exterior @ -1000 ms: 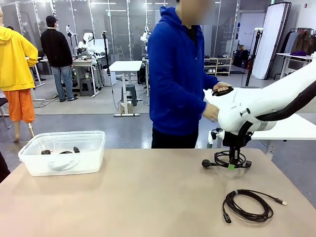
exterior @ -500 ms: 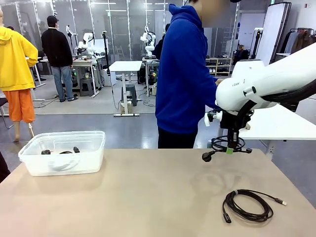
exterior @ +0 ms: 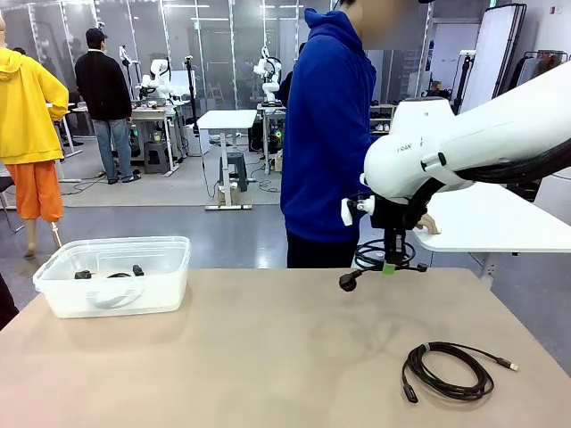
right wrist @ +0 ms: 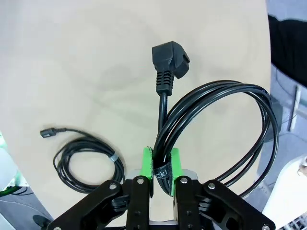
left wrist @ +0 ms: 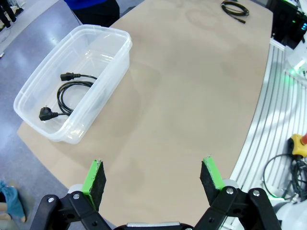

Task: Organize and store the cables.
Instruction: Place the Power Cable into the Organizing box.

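Note:
My right gripper (exterior: pixel 390 265) (right wrist: pixel 161 165) is shut on a coiled black cable (exterior: pixel 382 259) (right wrist: pixel 225 127) and holds it in the air over the table's far right part; its plug (right wrist: pixel 170 61) hangs free. Another coiled black cable (exterior: pixel 449 369) (right wrist: pixel 86 158) lies on the table near the right front, with a silver-tipped end. A third cable (left wrist: pixel 67 93) (exterior: pixel 111 274) lies inside the clear plastic bin (exterior: pixel 53 290) (left wrist: pixel 115 55) at the far left. My left gripper (left wrist: pixel 152 178) hangs open high above the table's near side, nothing between its fingers.
A person in a blue hoodie (exterior: pixel 326 134) stands at the far edge, one hand (exterior: pixel 428 224) on a white side table behind my right arm. Bare tan tabletop (exterior: pixel 250 348) stretches between the bin and the lying cable. Other people stand far off at the left.
My right arm has lifted the coiled cable off the table and carried it up and to the left. The person has turned and shifted right. The lying cable and the bin have not moved.

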{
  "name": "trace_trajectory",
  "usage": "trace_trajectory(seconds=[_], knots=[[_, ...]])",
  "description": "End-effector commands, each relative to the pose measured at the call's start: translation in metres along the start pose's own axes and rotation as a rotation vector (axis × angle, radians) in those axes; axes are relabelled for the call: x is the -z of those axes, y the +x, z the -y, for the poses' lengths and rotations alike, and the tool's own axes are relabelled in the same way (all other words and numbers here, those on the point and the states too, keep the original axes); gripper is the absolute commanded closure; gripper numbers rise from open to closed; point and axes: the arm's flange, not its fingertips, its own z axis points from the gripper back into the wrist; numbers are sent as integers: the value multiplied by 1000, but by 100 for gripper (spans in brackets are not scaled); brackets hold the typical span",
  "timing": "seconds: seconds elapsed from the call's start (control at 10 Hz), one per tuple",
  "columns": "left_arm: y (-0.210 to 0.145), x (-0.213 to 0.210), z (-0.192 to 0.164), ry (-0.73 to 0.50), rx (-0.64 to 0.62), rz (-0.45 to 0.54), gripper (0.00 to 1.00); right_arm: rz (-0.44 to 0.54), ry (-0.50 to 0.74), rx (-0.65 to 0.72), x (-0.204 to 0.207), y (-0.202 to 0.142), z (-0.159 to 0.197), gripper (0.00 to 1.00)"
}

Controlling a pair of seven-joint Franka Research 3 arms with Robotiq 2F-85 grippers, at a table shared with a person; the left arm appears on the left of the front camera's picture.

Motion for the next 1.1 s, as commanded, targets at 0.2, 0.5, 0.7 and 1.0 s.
trace_trajectory(seconds=[0.2,0.5,0.7,1.0], knots=[[-1,-1,-1,5,14,-4,0,29,-33,-65,-3,57,-33,100],[-1,-1,-1,5,14,-4,0,45,-10,-112,13,113,-53,100],[-1,-1,-1,5,14,-4,0,56,-2,-133,29,144,-65,100],[-1,-1,-1,5,14,-4,0,58,77,-194,59,166,-79,100]])
